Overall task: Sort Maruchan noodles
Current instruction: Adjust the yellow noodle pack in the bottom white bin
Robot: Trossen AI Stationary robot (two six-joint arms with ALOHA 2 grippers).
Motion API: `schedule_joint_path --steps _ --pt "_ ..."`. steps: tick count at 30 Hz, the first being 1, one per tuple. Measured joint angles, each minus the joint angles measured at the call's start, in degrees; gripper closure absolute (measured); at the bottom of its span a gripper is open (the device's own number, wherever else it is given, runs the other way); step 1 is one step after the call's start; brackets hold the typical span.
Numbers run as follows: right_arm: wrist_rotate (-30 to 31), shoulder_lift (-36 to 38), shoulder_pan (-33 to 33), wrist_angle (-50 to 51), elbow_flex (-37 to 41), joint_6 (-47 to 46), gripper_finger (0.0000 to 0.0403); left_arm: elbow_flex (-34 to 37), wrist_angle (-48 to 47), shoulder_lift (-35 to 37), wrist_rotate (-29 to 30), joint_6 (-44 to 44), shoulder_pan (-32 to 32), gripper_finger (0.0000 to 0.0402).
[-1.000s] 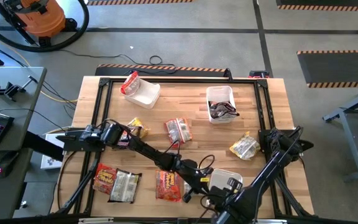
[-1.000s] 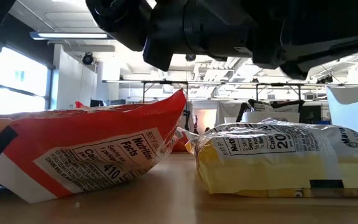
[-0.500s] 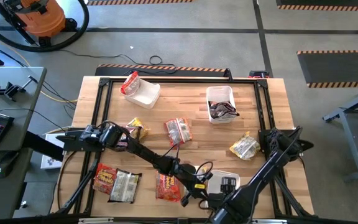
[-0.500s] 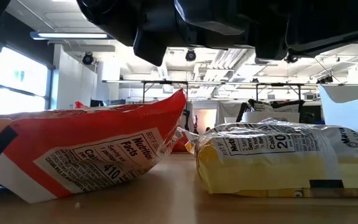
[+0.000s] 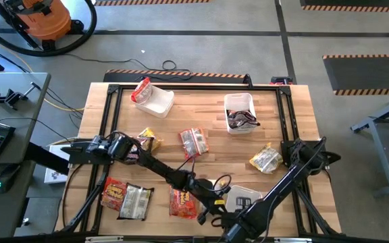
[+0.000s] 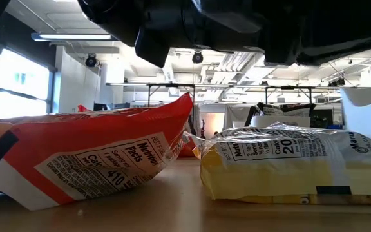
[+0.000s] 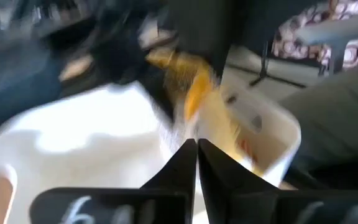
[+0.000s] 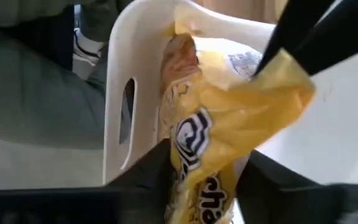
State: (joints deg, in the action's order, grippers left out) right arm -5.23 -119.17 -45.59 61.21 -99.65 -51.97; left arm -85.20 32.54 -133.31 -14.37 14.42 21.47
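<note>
A: High view, what changed vs a sec back?

B: Both arms sat lower centre of frame, as before. The white bin there was less covered by the right arm than a sec ago. Left gripper was at the bin's left edge, right gripper just below it. Other packets hadn't moved: red-orange packet bottom centre, dark packet mid-table, yellow packet centre right.

A: Low view?

B: Red-orange packet on the left, yellow-white packet on the right. The yellow one had slid a touch left. Dark arm parts filled the top.

A: Left wrist?

B: Blurred. Left gripper fingers pressed together, nothing between them, white bin beyond.

A: Right wrist?

B: Right gripper was closing on a yellow noodle packet at the bin wall. A dark finger of the left gripper was beside its top corner.
</note>
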Motion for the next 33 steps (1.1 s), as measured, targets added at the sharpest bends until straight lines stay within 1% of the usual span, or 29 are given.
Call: schedule_joint_path --steps 3,6,8,10,13,16,18,19,22,27,30,33 --pt "-0.37 0.02 -0.7 -0.25 -0.42 -3.58 0.0358 0.07 -6.94 2.57 1.11 -0.75 -1.05 0.0373" --pt "-0.41 0.15 -1.34 0.25 -0.47 -5.81 0.0393 0.07 -15.69 6.57 3.58 -0.75 -1.76 0.0354" --pt "-0.36 0.15 -1.46 0.24 -0.47 -6.88 0.0394 0.04 -22.55 9.25 3.21 -0.44 -1.75 0.0346" --pt "-0.29 0.27 -1.65 0.52 -0.47 -7.52 0.0392 -0.03 -28.9 10.92 0.51 0.26 -1.37 0.0346" --pt "0.53 0.58 -1.84 2.32 -0.45 -7.58 0.0395 0.16 -33.57 10.52 -3.73 0.16 0.05 0.0361" --pt "1.56 0.91 -1.91 5.65 -0.39 -7.58 0.0401 1.96 -27.77 8.34 -4.69 -2.66 1.54 0.0385" --pt "2.02 1.16 -2.09 8.02 -0.38 -7.58 0.0401 2.97 -21.22 7.01 -6.64 -5.81 1.7 0.0397" --pt "2.01 1.28 -2.09 9.23 -0.38 -7.51 0.0401 3.07 -18.61 6.51 -7.35 -7.28 1.61 0.0399" --pt "1.98 1.49 -2.09 11.55 -0.38 -6.37 0.0402 3.03 -12.08 5.19 -7.05 -9.81 1.8 0.0398" --pt "2.03 1.49 -2.08 11.22 -0.36 -3.91 0.0402 2.96 -7.81 5.13 -6.97 -11.83 4.11 0.0401" --pt "1.58 1.7 -2.41 9.95 -0.42 -3.17 0.0402 3.0 -6.3 5.08 -5.28 -11.86 5.8 0.0401" --pt "1.52 1.71 -3.62 8.65 -1.4 -2.42 0.0402 2.98 -6.04 5.11 -0.04 -11.78 7.33 0.0401"
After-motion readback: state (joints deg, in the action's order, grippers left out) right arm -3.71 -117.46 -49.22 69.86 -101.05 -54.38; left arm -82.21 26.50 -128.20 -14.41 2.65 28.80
